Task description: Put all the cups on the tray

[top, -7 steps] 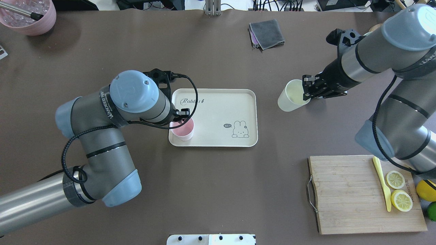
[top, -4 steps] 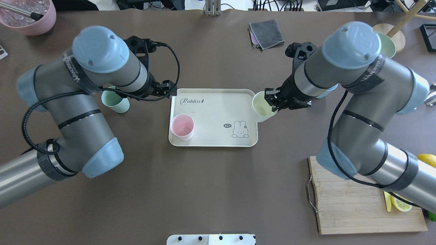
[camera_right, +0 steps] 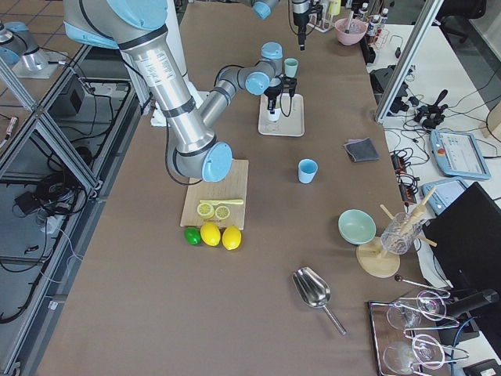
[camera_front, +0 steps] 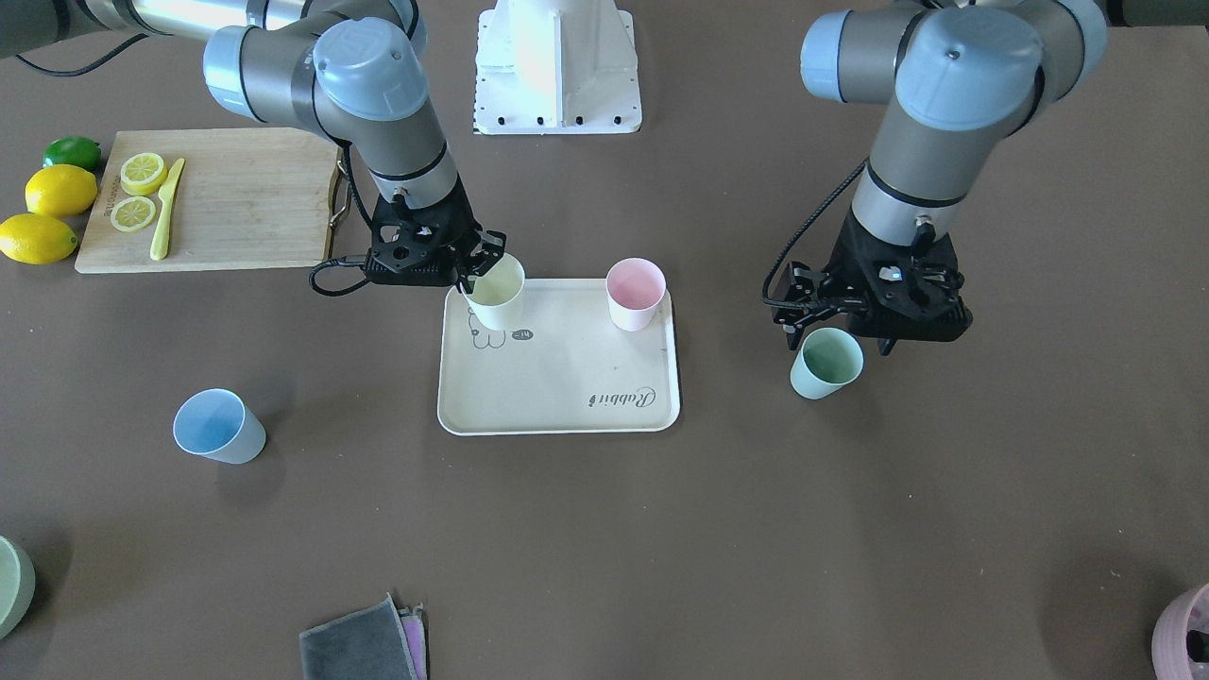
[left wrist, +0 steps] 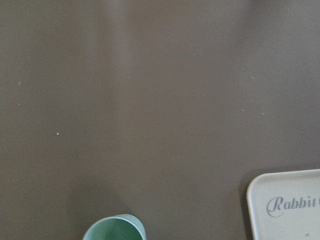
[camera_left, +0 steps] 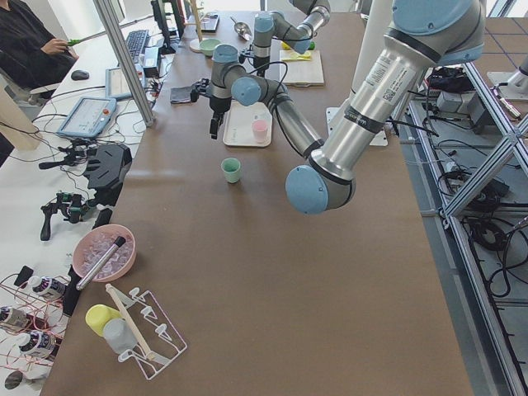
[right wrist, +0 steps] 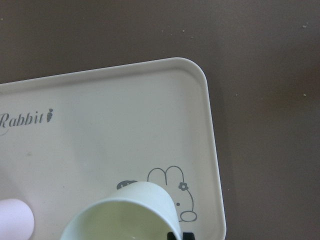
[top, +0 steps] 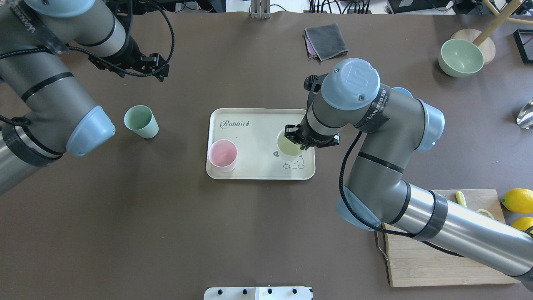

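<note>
Yellow cup [top: 286, 146] over tray [top: 250, 178], near rabbit-end rim

1. The tray [top: 258, 125] is set mid-way along the tabletop [top: 250, 233].
2. The first cup [top: 222, 155] is stood in its near-left corner; the second cup [top: 288, 146] is positioned over its right part.
3. The third cup [top: 141, 121] is placed left of the tray, the fourth cup [camera_front: 218, 427] well to its right.

The silver-grey tubular left arm [top: 41, 83] and right arm [top: 374, 166] wear pale blue round joint caps [top: 352, 81] with small screws. Black cables [top: 340, 183] trail to the black left gripper [top: 161, 66] and right gripper [camera_front: 480, 260].
</note>
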`<state>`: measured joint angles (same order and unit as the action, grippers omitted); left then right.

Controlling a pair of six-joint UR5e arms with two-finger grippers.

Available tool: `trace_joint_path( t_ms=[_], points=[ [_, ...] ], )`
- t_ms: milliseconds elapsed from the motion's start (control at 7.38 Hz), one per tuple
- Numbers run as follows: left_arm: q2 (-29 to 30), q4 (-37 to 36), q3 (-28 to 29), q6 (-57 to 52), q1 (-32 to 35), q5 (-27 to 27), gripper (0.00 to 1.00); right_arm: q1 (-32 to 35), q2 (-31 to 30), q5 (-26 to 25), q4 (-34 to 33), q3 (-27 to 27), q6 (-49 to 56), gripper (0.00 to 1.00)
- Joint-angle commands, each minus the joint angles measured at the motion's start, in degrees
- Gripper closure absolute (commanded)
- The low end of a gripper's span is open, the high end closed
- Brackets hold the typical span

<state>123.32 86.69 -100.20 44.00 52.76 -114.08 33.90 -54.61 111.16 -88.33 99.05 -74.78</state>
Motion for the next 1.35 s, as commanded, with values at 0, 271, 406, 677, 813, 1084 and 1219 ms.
trace_joint_path(
  t_ms=[0, 271, 406, 677, 813, 1084, 1219],
  points=[
    [-4.63, 9.3, 3.6, -3.39, 1.47, -1.23, 0.03, -0.24, 0.21, -0.07, 2.01, -3.15, -0.02, 1.0],
    [-6.6, 11.3, 3.96, -3.48, 1.65, -1.58, 0.03, -0.24, -0.49, -0.07, 2.1, -3.16, 0.25, 0.91],
    [-7.91, 11.74, 4.14, -3.57, 1.39, -1.58, 0.03, -0.24, -0.84, -0.07, 2.1, -2.82, -0.36, 0.01],
    [-11.68, 19.69, 6.49, -2.35, 0.07, -1.23, 0.04, 1.85, -0.85, 1.33, 0.01, 1.73, -0.63, 0.0],
    [-11.87, 23.22, 7.9, 1.14, -0.8, -1.15, 0.04, 4.66, -0.76, 5.08, -2.44, 3.59, -0.37, 0.0],
    [-11.96, 24.66, 8.01, 4.86, -4.4, -0.88, 0.07, 9.76, -0.67, 9.58, -4.56, 5.01, 1.2, 0.0],
    [-12.05, 24.66, 8.09, 4.87, -5.2, 0.08, 0.13, 12.57, -0.76, 11.86, -5.44, 5.01, 3.74, 0.0]
  ],
)
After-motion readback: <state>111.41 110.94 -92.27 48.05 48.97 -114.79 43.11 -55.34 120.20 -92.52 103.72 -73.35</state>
